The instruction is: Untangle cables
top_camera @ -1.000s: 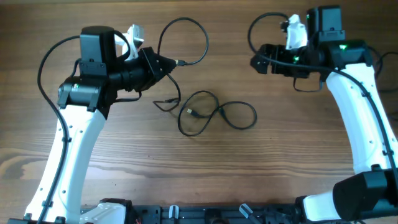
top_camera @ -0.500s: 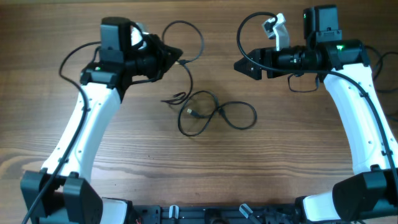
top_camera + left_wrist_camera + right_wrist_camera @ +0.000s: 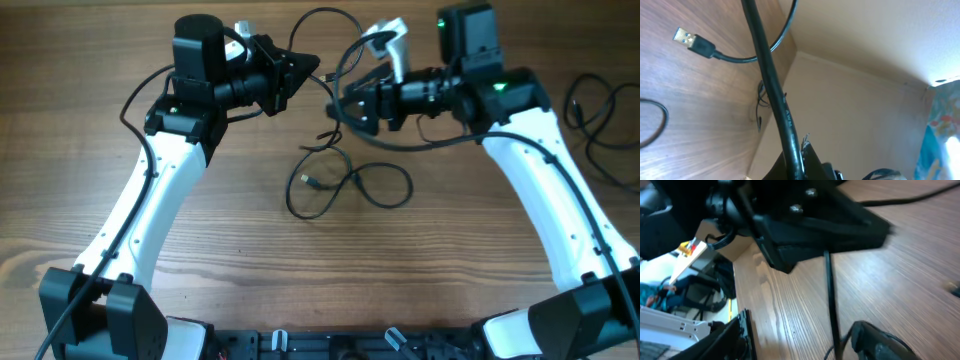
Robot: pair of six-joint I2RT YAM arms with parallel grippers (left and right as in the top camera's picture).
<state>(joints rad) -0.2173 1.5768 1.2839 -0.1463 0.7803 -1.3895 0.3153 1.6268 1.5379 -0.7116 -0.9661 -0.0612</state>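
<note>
Wooden desk (image 3: 400,270) underneath, both white arms have swung inward since a second ago. The right gripper (image 3: 345,105) now faces the left gripper (image 3: 305,68), just beside it. The left gripper is clamped on a thin black cable (image 3: 775,95), which is lifted and slants down to loose loops (image 3: 347,178) mid-desk. The right gripper stands wide open; whether it is closing, I cannot tell.

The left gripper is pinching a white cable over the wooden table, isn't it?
Not quite. The cable pinched in the left gripper is black, not white. The left wrist view shows it running out from the shut gripper over the wooden table.
</note>
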